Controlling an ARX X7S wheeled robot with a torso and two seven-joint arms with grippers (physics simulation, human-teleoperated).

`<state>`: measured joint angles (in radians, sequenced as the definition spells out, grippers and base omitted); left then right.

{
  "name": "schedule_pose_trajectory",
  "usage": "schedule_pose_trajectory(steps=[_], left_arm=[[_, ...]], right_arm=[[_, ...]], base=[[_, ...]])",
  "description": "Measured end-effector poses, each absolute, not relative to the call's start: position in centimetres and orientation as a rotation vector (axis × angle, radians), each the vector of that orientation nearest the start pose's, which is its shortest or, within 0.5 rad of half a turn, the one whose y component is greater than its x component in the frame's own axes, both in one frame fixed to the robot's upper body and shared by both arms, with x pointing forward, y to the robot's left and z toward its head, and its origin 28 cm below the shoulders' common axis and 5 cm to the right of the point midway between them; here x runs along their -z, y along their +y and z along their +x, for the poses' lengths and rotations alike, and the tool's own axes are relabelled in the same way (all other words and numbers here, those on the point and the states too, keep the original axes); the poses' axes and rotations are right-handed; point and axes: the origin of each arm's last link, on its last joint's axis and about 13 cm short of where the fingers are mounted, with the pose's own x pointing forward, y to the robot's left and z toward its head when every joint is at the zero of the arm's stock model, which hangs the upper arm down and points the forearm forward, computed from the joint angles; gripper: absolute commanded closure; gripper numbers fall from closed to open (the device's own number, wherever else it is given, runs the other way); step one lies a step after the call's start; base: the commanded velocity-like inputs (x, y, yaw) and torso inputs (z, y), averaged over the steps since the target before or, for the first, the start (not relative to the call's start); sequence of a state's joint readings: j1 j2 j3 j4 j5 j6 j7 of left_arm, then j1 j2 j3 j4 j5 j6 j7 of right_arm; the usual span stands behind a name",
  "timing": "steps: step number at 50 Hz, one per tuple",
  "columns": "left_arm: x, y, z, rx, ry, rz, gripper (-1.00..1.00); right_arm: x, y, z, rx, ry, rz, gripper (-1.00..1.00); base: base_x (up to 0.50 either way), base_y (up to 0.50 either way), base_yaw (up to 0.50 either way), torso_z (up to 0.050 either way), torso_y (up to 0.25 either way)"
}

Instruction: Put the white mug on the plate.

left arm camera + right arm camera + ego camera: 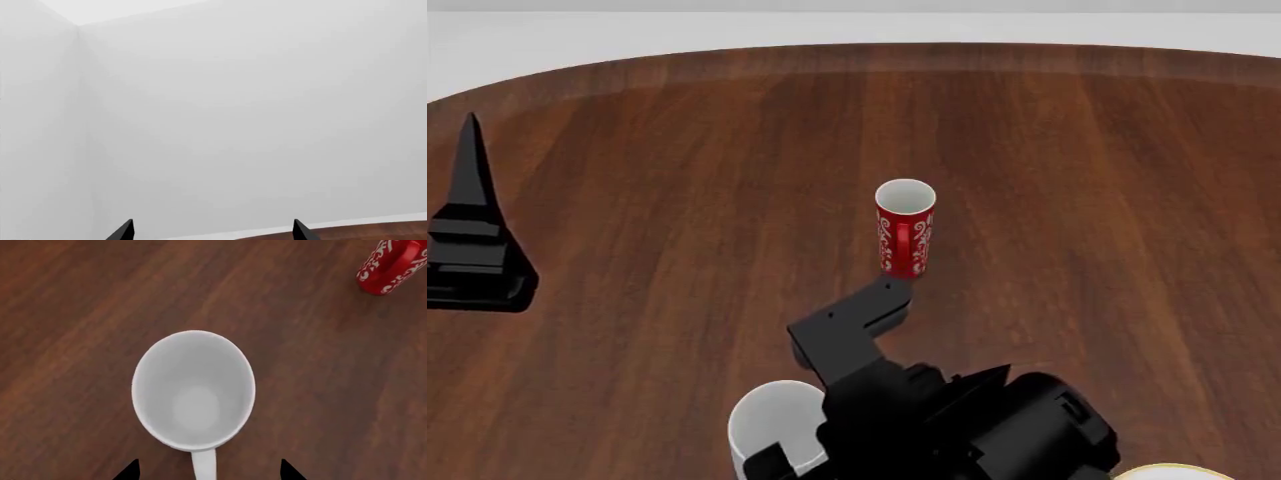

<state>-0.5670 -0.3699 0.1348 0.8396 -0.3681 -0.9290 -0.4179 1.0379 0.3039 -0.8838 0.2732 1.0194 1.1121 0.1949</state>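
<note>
The white mug [193, 390] stands upright on the wooden table, and I look down into it in the right wrist view. Its handle [204, 466] points back between the two dark fingertips of my right gripper [210, 472], which is open and hovers above without touching it. In the head view the white mug [777, 425] is at the near edge, partly hidden by my right arm [961, 420]. Only a sliver of the plate [1174, 473] shows at the bottom right. My left gripper [212, 231] is open and empty, and points at a bare wall.
A slim red mug [904, 228] with white swirls stands upright near the table's middle, beyond the white mug; it also shows in the right wrist view [390, 267]. My left gripper [473, 150] is raised over the table's far left. The table's curved far edge [854, 50] borders a pale floor.
</note>
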Motion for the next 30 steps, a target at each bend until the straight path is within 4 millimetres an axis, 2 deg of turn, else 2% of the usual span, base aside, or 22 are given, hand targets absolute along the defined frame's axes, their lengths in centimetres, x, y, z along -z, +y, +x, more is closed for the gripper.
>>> schedule_pose_trajectory(steps=[30], left_arm=[[-22.7,22.0,22.8,-0.073,-0.411,0.156,-1.00]], right_arm=[[-12.1,-5.4,32.6,-0.568,0.829,-0.294,-1.00]], base=[[0.00,0.00,0.00,0.000,0.000]])
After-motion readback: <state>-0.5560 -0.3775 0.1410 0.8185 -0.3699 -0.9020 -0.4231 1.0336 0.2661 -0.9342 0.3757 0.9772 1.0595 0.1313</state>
